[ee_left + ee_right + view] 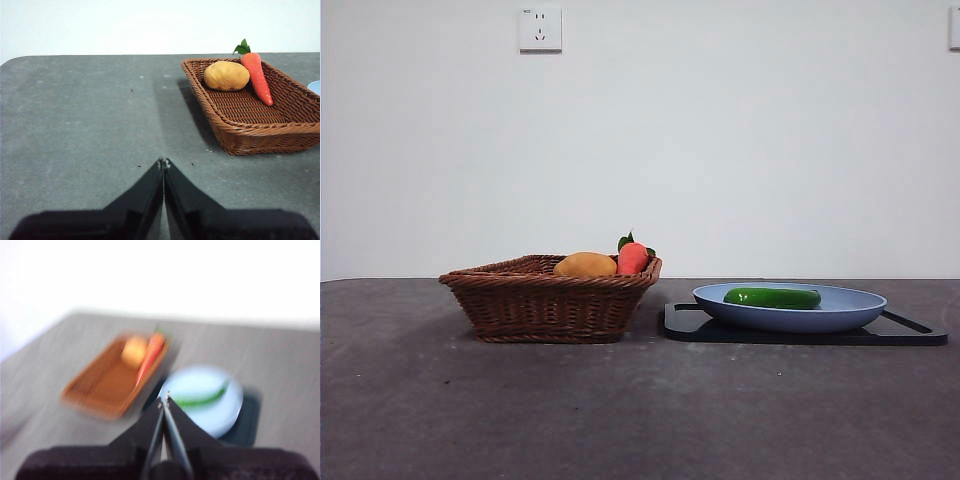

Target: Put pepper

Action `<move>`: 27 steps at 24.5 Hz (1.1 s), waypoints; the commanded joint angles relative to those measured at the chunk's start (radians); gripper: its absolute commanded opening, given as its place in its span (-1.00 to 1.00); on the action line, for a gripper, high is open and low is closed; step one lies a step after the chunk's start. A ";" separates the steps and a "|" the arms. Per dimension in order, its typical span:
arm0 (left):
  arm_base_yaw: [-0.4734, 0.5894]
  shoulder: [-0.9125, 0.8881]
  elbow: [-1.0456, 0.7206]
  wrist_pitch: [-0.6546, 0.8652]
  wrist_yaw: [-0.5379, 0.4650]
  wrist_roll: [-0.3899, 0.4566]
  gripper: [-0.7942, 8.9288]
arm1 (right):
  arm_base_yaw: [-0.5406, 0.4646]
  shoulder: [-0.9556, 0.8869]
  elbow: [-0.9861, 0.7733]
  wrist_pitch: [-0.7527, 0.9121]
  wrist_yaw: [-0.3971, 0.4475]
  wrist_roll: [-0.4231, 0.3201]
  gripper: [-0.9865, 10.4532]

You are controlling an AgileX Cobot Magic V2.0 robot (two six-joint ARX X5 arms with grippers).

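Grey surface (640, 410) before a white wall.

Front view: wicker basket (550, 300) left of centre, holding a yellow-orange fruit (585, 265) and carrot (633, 258); pepper (772, 298) lying in the blue plate (850, 312) on a black tray (910, 335), right.

Left wrist view: left hand (164, 162) closed, empty, above bare surface.

Right wrist view, blurred: right hand (164, 399) closed, empty, raised above the plate.

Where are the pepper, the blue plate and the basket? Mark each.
pepper (772, 298), front view, middle of its green body.
blue plate (850, 310), front view, bare rim on its right side.
basket (550, 310), front view, woven front wall.
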 commanded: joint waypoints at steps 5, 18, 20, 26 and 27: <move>0.003 -0.003 -0.011 0.009 0.002 -0.008 -0.82 | -0.039 -0.221 -0.551 0.496 0.007 0.025 -0.81; 0.003 -0.003 -0.011 0.009 0.002 -0.007 -0.82 | -0.062 -0.426 -0.978 0.734 0.114 0.071 -0.81; 0.003 -0.003 -0.011 0.009 0.002 -0.007 -0.82 | -0.063 -0.439 -0.998 0.733 0.114 0.075 -0.81; 0.003 -0.003 -0.011 0.009 0.002 -0.007 -0.82 | -0.063 -0.455 -1.037 0.717 0.112 0.092 -0.81; 0.003 -0.003 -0.011 0.009 0.002 -0.007 -0.82 | -0.063 -0.455 -1.037 0.703 0.113 0.092 -0.81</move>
